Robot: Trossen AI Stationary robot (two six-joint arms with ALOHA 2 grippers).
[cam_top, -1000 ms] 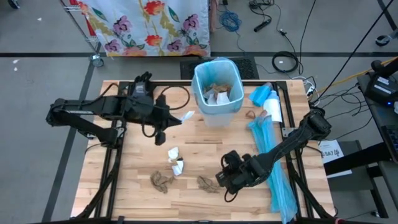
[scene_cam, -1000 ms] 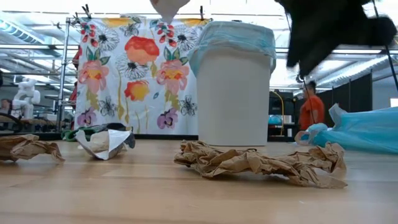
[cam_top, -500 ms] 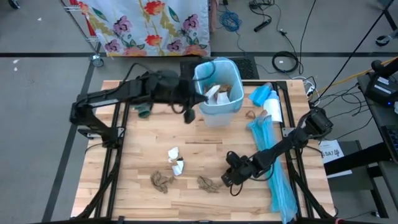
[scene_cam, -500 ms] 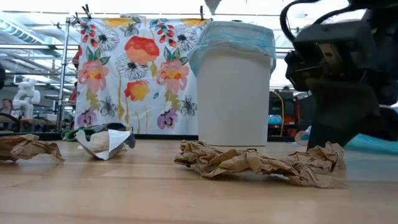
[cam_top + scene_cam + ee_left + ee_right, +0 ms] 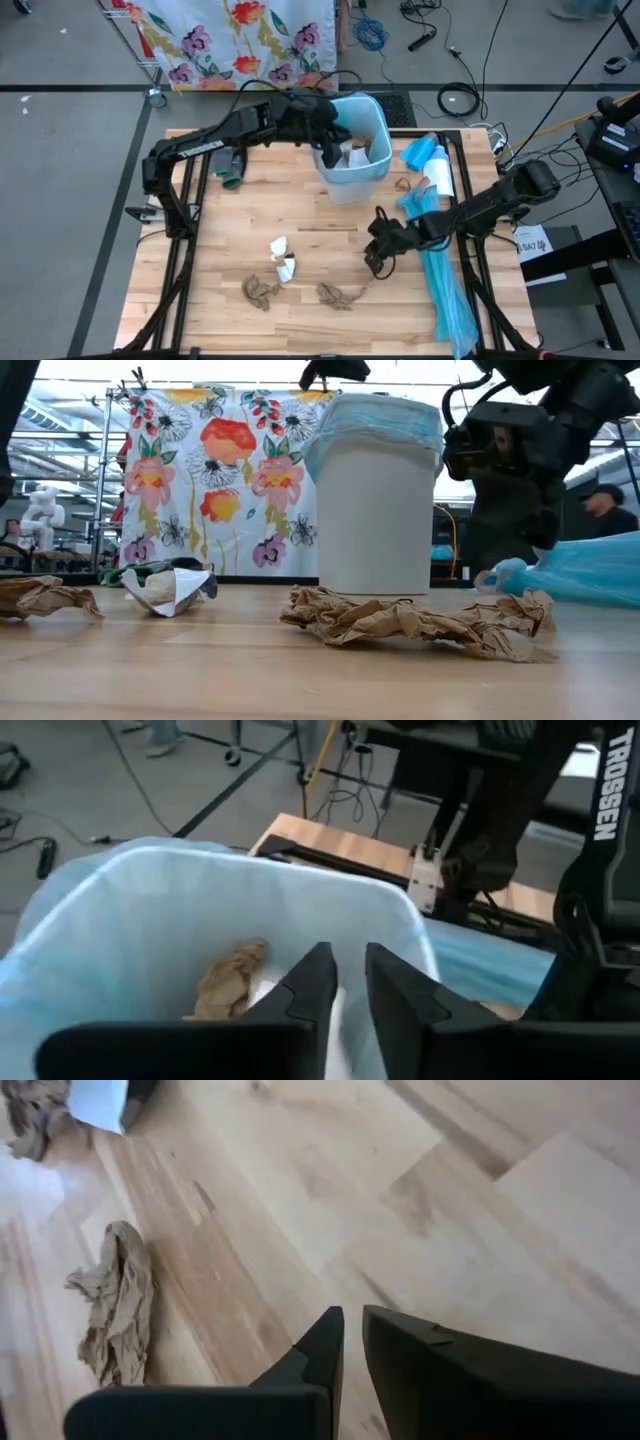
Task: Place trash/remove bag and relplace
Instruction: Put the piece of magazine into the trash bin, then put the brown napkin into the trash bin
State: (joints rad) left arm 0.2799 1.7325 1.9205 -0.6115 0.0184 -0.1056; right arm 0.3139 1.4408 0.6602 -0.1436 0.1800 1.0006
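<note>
a grey floor (image 5: 70,150) lies around the wooden table (image 5: 220,230). behind the table hangs a floral cloth (image 5: 215,470) on a metal rack (image 5: 104,480), with red, pink and purple flowers. black and blue cables (image 5: 372,32) lie on the floor. a person in a dark cap (image 5: 607,510) stands at the right. bright ceiling lights (image 5: 30,405) run above.
</note>
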